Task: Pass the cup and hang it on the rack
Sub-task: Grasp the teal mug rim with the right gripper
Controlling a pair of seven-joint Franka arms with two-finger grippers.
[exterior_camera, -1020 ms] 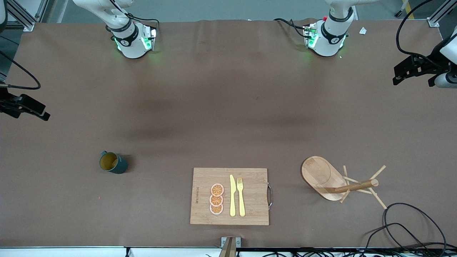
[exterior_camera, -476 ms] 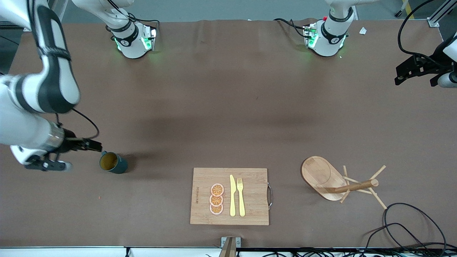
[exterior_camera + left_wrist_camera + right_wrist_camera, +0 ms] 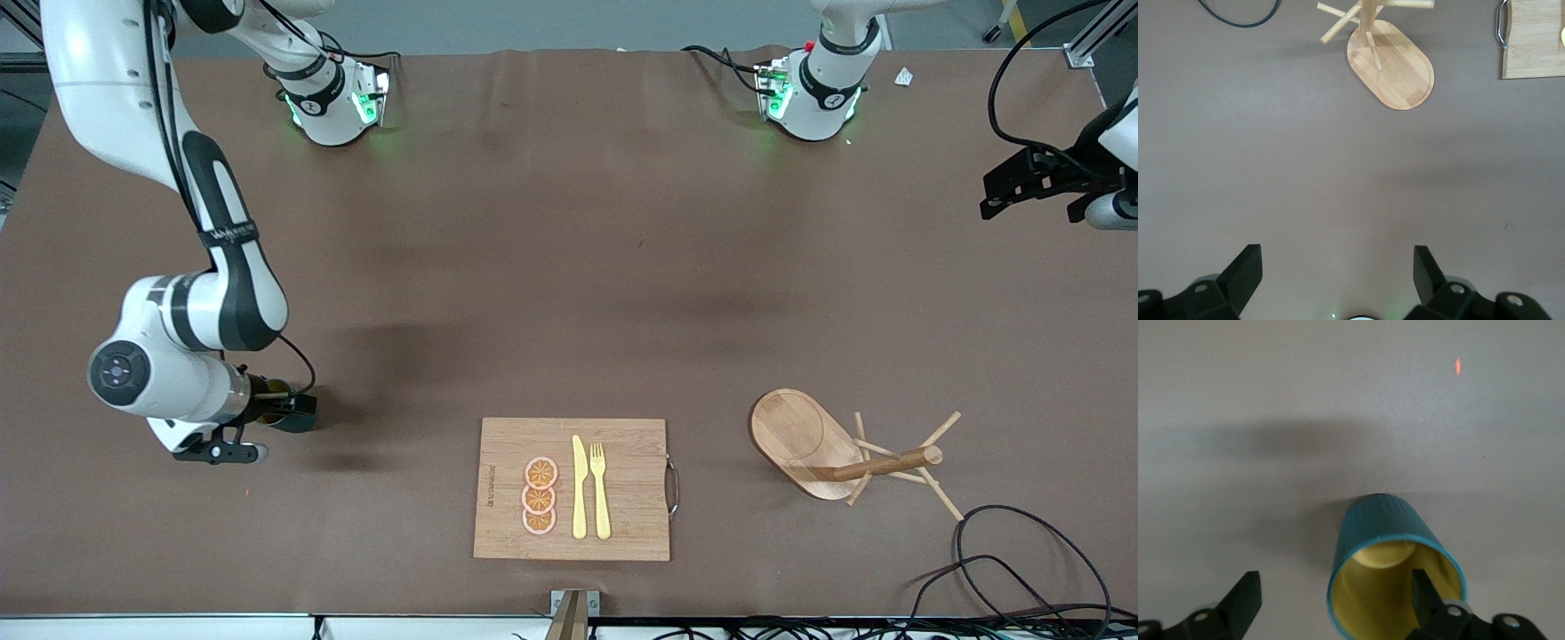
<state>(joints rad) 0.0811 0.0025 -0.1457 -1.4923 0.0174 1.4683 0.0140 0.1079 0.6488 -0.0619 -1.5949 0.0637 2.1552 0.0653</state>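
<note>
The teal cup stands upright with its yellow inside facing my right wrist camera. My right gripper is open and low at the cup's mouth: one finger is inside the mouth, the other outside the wall. In the front view the right gripper covers most of the cup. The wooden rack stands upright near the left arm's end of the table; it also shows in the left wrist view. My left gripper is open and empty, waiting over that end of the table.
A bamboo cutting board with orange slices, a yellow knife and a fork lies between cup and rack, nearer the front camera. Black cables lie near the rack.
My right arm has swung in from the table's edge and down to the cup, putting its open fingers at the cup's mouth. The left gripper has barely moved.
</note>
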